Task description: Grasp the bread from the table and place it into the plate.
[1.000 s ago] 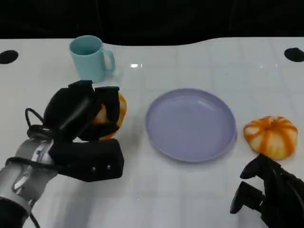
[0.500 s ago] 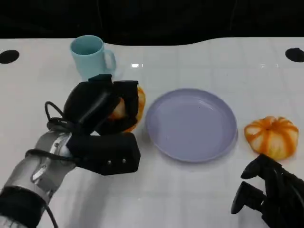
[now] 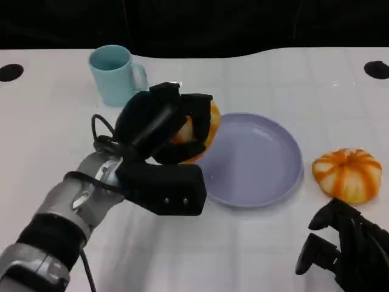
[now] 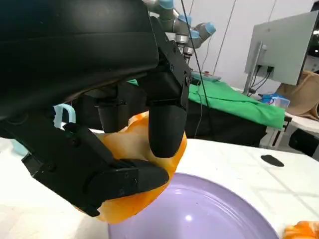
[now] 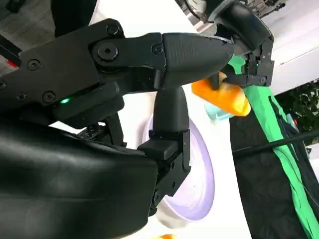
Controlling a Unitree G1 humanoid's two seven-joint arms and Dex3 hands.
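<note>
In the head view, the bread is held in the left hand above the near left edge of the plate. The right hand is kept low with nothing in it, fingers curled. In the left wrist view, the bread is gripped by black fingers over the plate; its long side cannot be told.

The worktop is white. The plate is pale lavender, the mug light teal. The bread is golden orange; the other bread roll is orange with pale cream stripes. Both hands, left and right, are black, their fingers too.
</note>
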